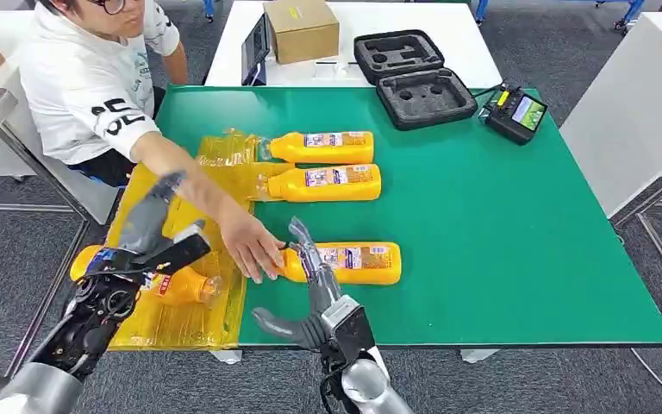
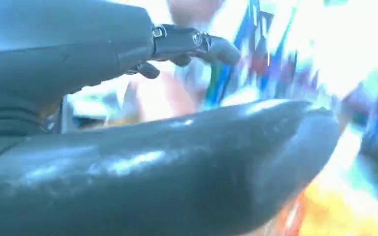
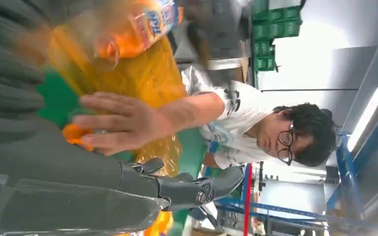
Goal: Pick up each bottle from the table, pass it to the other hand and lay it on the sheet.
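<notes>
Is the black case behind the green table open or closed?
Open. The black case lies with both halves spread flat, its moulded foam hollows facing up.

My left hand (image 1: 142,250) is looking like dark, smooth plastic with small shiny metal pins. My right hand (image 1: 310,285) is showing grey plastic, a bit shiny. The bottles (image 1: 336,183) are looking like smooth orange plastic with glossy paper labels. The yellow sheet (image 1: 159,323) is shining like thin, crinkly plastic film. The green table (image 1: 500,241) is looking flat and matt.
</notes>
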